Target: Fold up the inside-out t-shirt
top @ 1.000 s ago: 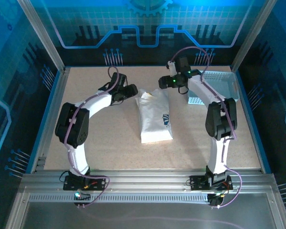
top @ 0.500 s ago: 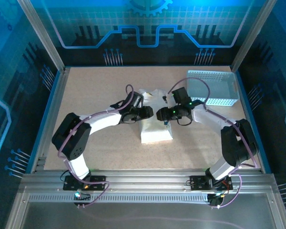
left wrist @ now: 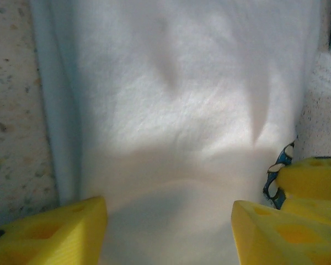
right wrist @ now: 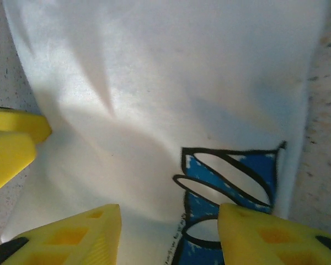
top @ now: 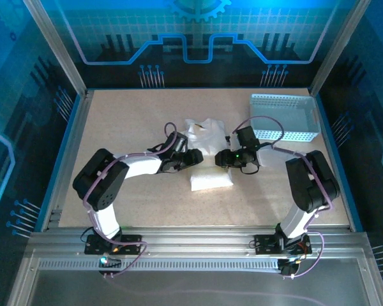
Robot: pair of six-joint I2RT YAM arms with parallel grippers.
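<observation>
left fingers (left wrist: pixel 49 234): spread apart, straddling the white t-shirt (left wrist: pixel 176 110), cloth lying flat between them. right fingers (right wrist: pixel 265 234): spread apart over the same cloth, blue-and-dark logo (right wrist: pixel 231 176) just ahead of one finger. the two pairs come in from opposite sides at the shirt's middle. shirt: long narrow fold, mid-desk (top: pixel 134 115). perforated basket (top: pixel 293 135): far right corner, well apart from shirt.
</observation>
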